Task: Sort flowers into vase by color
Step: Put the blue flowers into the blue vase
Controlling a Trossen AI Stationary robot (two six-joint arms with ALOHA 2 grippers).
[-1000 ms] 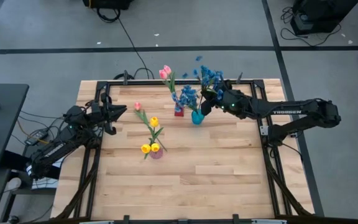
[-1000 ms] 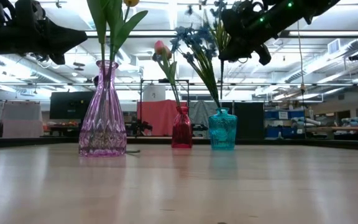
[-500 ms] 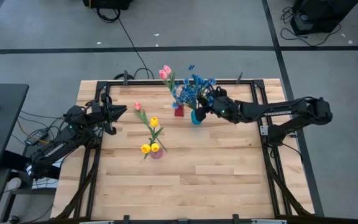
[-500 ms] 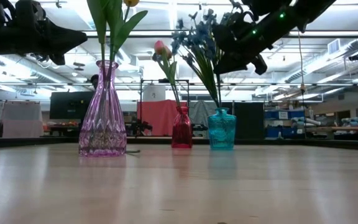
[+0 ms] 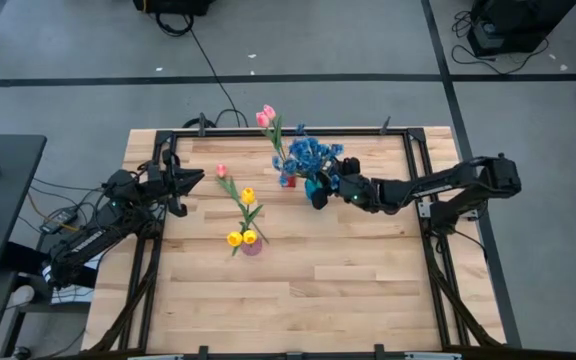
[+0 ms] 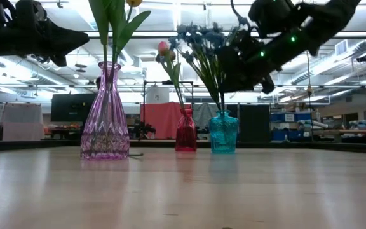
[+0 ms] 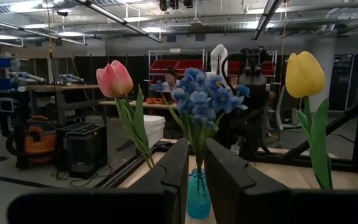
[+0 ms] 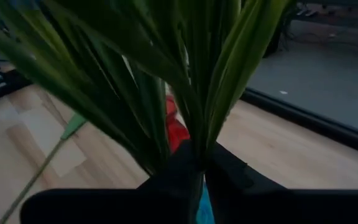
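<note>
- High view: the right claw [image 5: 320,189] reaches in from the right side of the tabletop [image 5: 348,290] and is closed on a blue flower stem at the teal vase [image 5: 314,192], the blue flowers [image 5: 311,156] bunched above the vase mouth. The left claw [image 5: 194,177] hangs over the left edge of the tabletop, its two fingers nearly together and gripping nothing. A red vase [image 5: 287,180] with pink tulips [image 5: 267,116] stands just beside the teal one; a purple vase [image 5: 252,245] with yellow tulips [image 5: 241,237] stands nearer the middle, with one more pink tulip [image 5: 221,171] lying beside it.
- Low view: three vases stand in a row on the tabletop, purple at left [image 6: 105,118], red in the middle [image 6: 185,131], teal at right [image 6: 223,132]. The right claw [image 6: 229,71] sits above the teal vase among the blue flower stems [image 6: 210,70]. The left arm [image 6: 30,33] is a dark shape at upper left.
- Left wrist view: between the left claw's fingers [image 7: 180,171], which stand a narrow gap apart, the teal vase [image 7: 198,196] holds the blue flowers [image 7: 199,94]; a pink tulip [image 7: 114,79] and a yellow tulip [image 7: 304,74] flank it.
- Right wrist view: green leaves and stems [image 8: 166,74] fill the frame, pinched together where the right claw's fingers [image 8: 182,168] meet, with a sliver of the red vase [image 8: 174,124] behind.
</note>
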